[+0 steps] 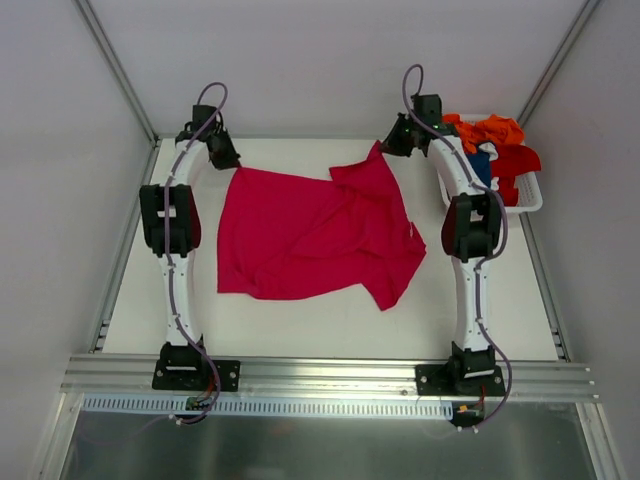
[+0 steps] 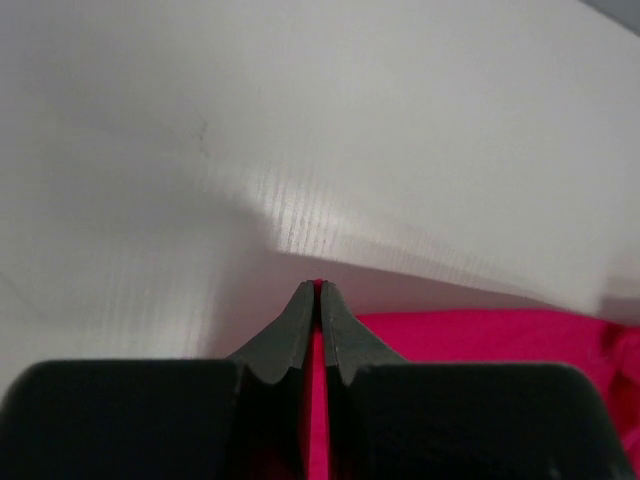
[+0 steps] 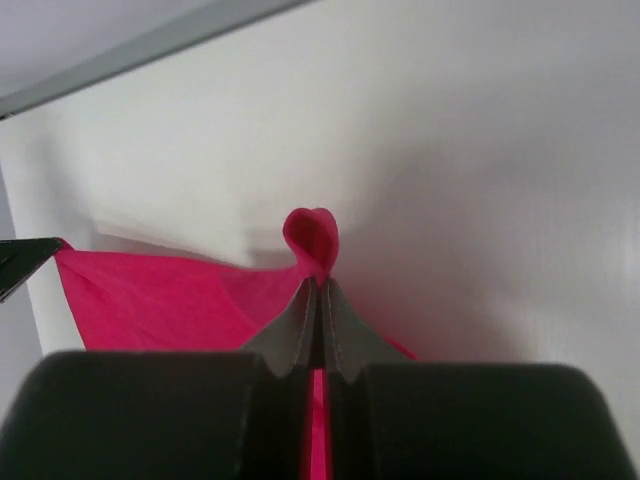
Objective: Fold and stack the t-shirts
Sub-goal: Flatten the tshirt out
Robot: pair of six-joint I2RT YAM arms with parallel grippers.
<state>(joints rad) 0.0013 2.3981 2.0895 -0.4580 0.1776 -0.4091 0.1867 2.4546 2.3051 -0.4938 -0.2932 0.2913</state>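
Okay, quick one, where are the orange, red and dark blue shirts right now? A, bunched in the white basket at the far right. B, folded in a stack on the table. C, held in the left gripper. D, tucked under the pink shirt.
A: the orange shirt, red shirt and dark blue shirt lie bunched in the white basket, while only the crimson-pink shirt is spread on the table.

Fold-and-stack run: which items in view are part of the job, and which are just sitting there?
Job:
- crimson-pink t-shirt, spread out, pinched by the left gripper and the right gripper
- orange t-shirt, red t-shirt and dark blue t-shirt, piled in the basket

Lying about:
- white slatted basket
- table
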